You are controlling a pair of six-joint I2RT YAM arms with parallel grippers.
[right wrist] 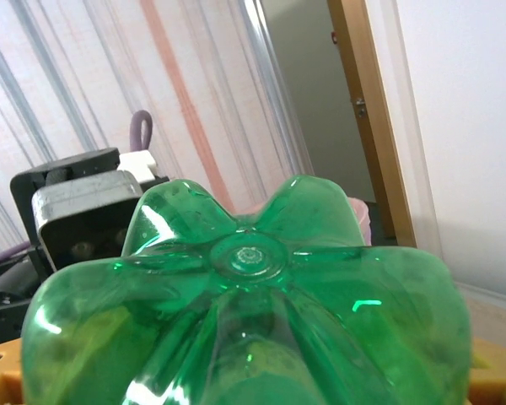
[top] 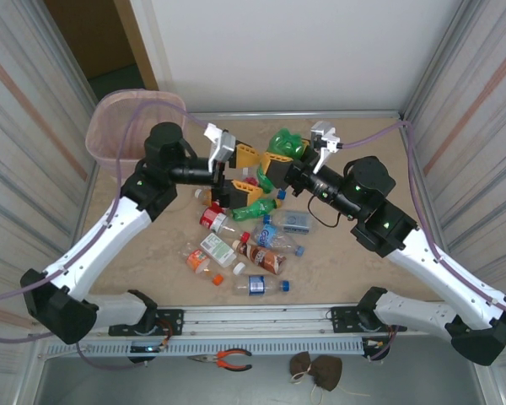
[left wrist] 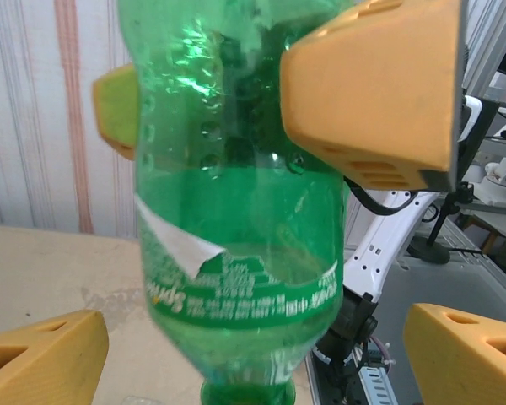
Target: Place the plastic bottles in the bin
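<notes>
one green bottle (top: 285, 143) hangs in the air above the far middle of the table (top: 337, 270), clamped in the right pincer (right wrist: 249, 380). from the right wrist i look straight at its lobed base, with the two yellow fingers (right wrist: 499, 371) pressed in at either side. from the left wrist the same bottle hangs neck down, its label partly peeled, and the right arm's yellow pads grip it high on the body.

the left pincer (left wrist: 253, 354) is spread apart. its own yellow fingertips (left wrist: 42, 354) sit wide at the bottom corners of that view, either side of the bottle's neck end and not touching it. from above, the two arms meet nose to nose over the pile.

the bin (top: 110, 99), pale pink, stands at the far left corner, beside the left arm's elbow and well apart from the held bottle.

about nine other bottles (top: 219, 249) lie scattered on the tabletop below and between the arms, with red, blue, brown and white labels. among them a second green one (top: 253, 207) lies on its side, just under the pincers.

orange-handled pliers (top: 228, 360) rest on the grey ledge in front of the arm bases, with a brown cloth bundle (top: 316, 368) close to their right.
</notes>
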